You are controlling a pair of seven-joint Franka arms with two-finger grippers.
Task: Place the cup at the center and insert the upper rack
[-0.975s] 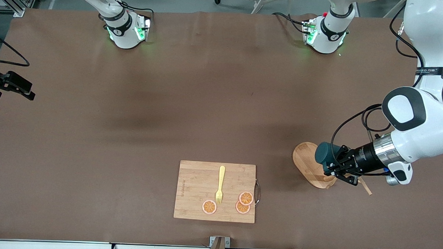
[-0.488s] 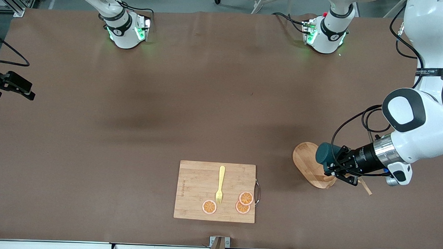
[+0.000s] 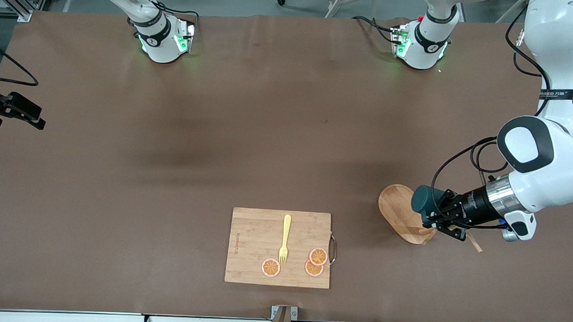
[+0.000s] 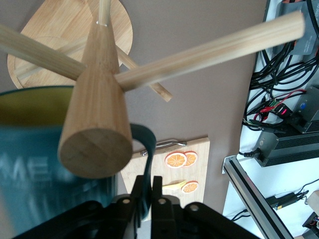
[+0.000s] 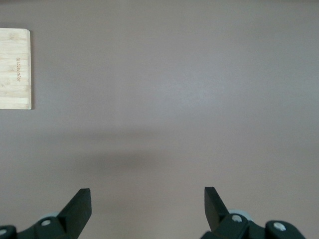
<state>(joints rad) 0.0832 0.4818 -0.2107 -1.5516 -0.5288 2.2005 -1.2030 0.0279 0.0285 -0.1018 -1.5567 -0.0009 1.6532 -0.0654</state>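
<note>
Your left gripper pinches the dark teal ribbed cup's handle above the light wooden mug tree, near the table's left-arm end. Your right gripper waits, fingers wide.

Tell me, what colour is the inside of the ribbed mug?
Mustard yellow inside the dark teal ribbed mug, seen best from the left wrist.

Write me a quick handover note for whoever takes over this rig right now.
Left claw: shut on the cup's handle, holding it over the mug tree's oval base, beside the post.
Right claw: open, waiting over bare table at the right arm's end.
Done: cup grasped.
Left: hang the cup on the mug tree.
Cutting board with fork and orange slices is not involved.
</note>
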